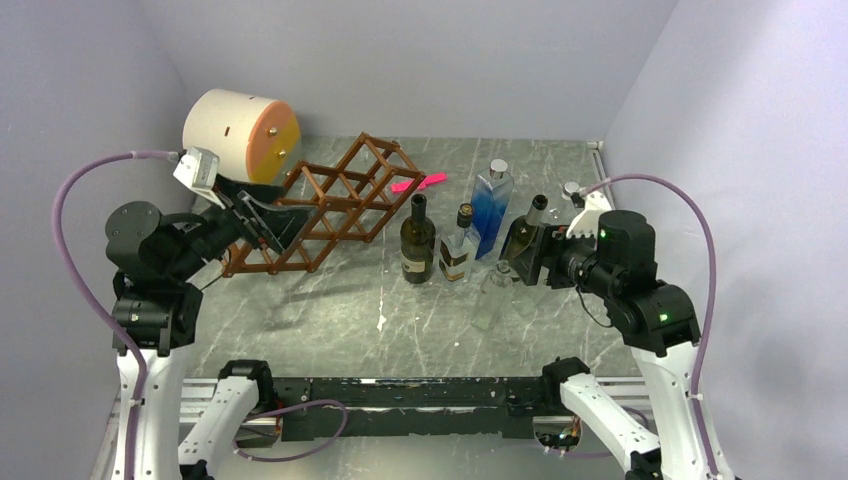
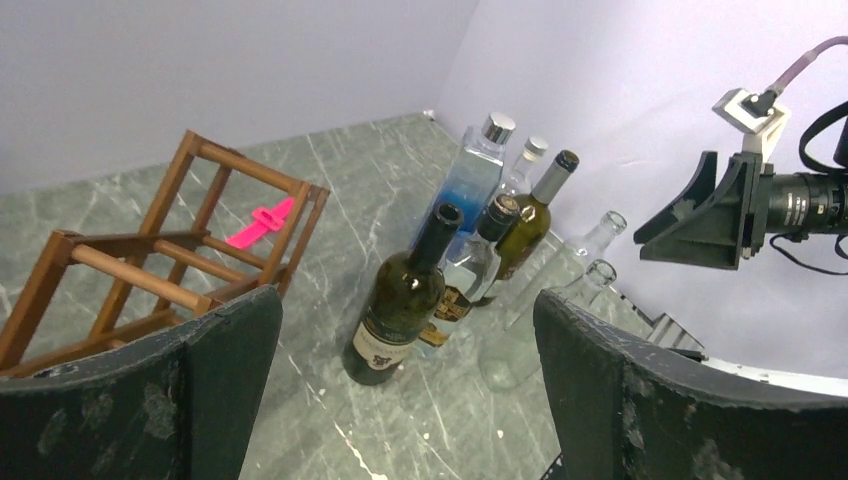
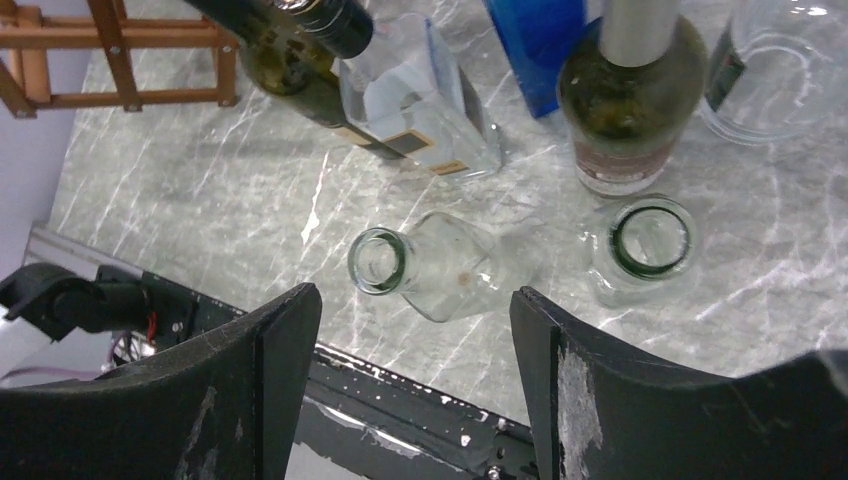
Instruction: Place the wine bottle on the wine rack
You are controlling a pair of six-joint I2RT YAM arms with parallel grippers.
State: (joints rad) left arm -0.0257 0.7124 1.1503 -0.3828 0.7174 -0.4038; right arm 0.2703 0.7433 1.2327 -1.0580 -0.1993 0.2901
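Note:
The wine rack (image 1: 340,200), a reddish-brown lattice, stands at the back left and also shows in the left wrist view (image 2: 150,265). A dark green wine bottle (image 1: 417,245) with a cream label stands upright mid-table (image 2: 400,310). An olive bottle (image 1: 525,238) with a silver neck stands to its right (image 3: 625,110). My left gripper (image 1: 262,222) hovers at the rack's left end, open and empty (image 2: 405,300). My right gripper (image 1: 530,255) hangs by the olive bottle and above a clear bottle (image 3: 440,265), its jaws apart with nothing between them (image 3: 415,300).
A cream-and-orange drum (image 1: 240,135) sits behind the rack. A blue-tinted bottle (image 1: 492,205), a clear labelled bottle (image 1: 458,252), a clear bottle (image 1: 492,295) and a second open-mouthed clear bottle (image 3: 645,245) crowd the right half. A pink piece (image 1: 418,183) lies behind the rack.

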